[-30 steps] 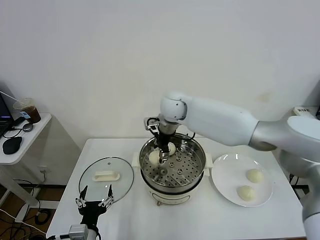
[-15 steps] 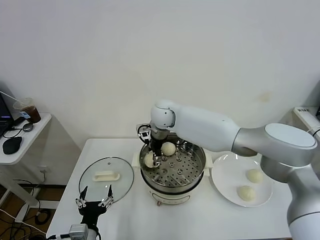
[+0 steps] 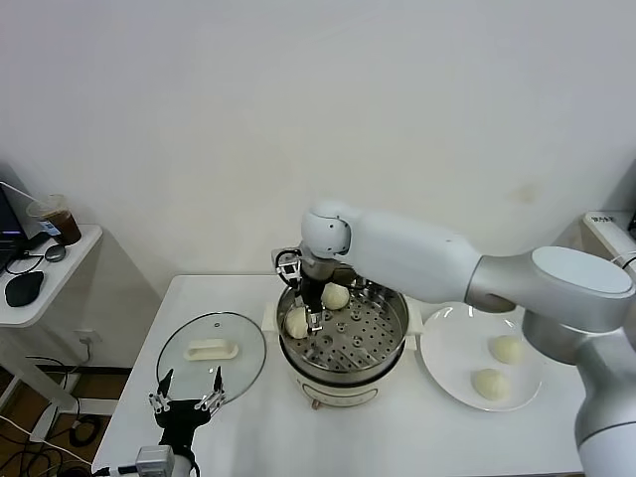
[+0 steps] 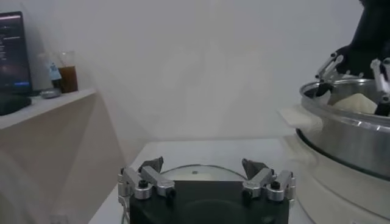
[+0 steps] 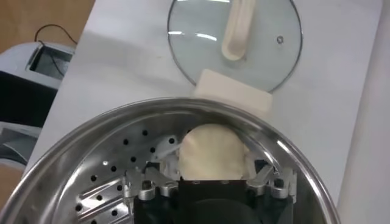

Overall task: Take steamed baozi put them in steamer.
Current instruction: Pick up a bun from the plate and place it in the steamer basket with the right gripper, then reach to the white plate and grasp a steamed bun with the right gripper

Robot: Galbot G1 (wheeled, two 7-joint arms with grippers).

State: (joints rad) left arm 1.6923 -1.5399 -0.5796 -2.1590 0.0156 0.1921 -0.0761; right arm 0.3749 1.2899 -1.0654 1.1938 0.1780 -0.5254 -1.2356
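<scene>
Now right gripper spread wide, baozi between its fingers, inside steamer

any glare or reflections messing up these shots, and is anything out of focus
Head view: even light, soft shadows; the glass lid shows faint reflections. Right wrist view: white streaks of glare on the lid and bright highlights on the steamer rim, with the baozi sharp between the open right gripper fingers. Left wrist view: hazy, washed-out background; the steamer wall reflects light.
</scene>
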